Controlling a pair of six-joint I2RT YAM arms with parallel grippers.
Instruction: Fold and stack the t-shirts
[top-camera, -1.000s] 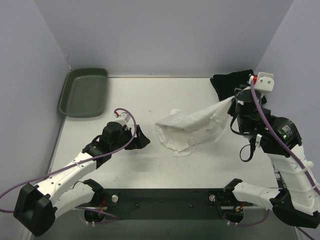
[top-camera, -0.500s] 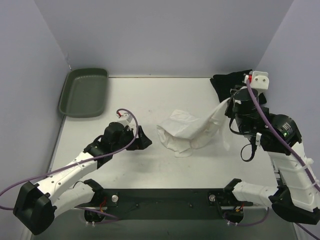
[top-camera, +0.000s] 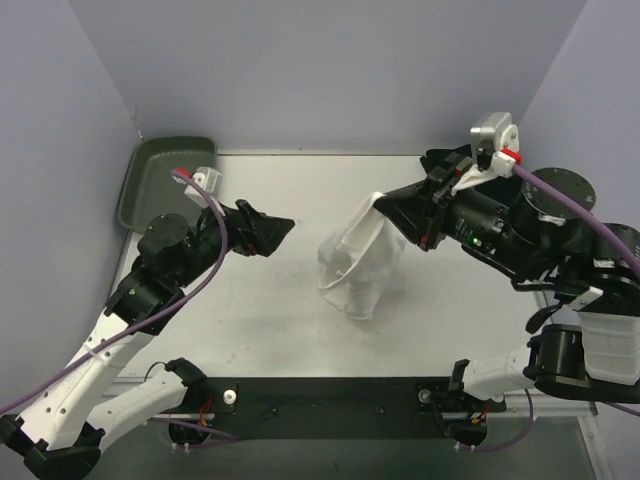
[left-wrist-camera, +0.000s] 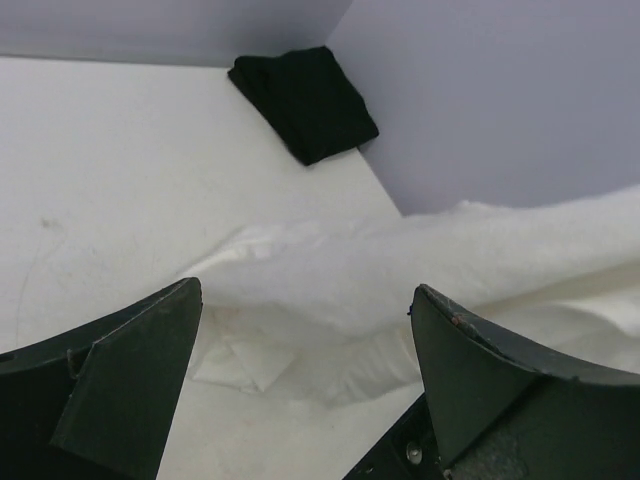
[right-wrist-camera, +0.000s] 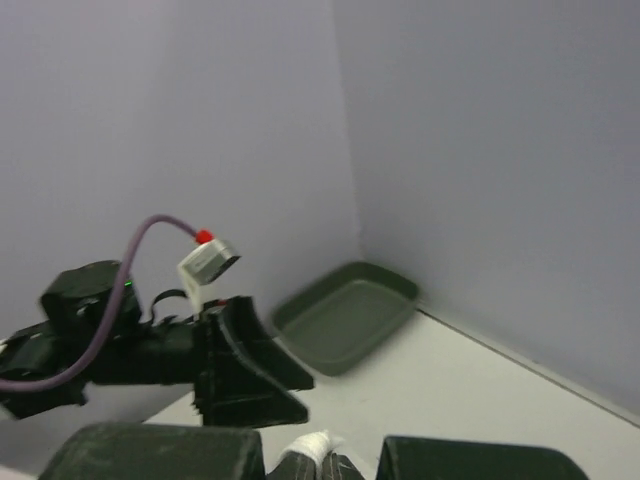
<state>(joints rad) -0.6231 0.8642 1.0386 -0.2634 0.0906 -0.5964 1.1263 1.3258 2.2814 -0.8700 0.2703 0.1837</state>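
Plain white cloth t-shirt (top-camera: 358, 258), part-lifted at mid-desk; plain black cloth t-shirt (left-wrist-camera: 305, 100), far right corner of the pale desk (top-camera: 290, 320).
White t-shirt: upper edge pinched in the right jaws and held above the desk; remainder hangs bunched, lower end resting mid-desk. Black t-shirt: compact folded heap against the corner walls. Left jaws: spread, empty, raised on the left-edge side, pointing toward the white t-shirt, apart from it. Dark green plastic tray (top-camera: 150, 180): far left corner.
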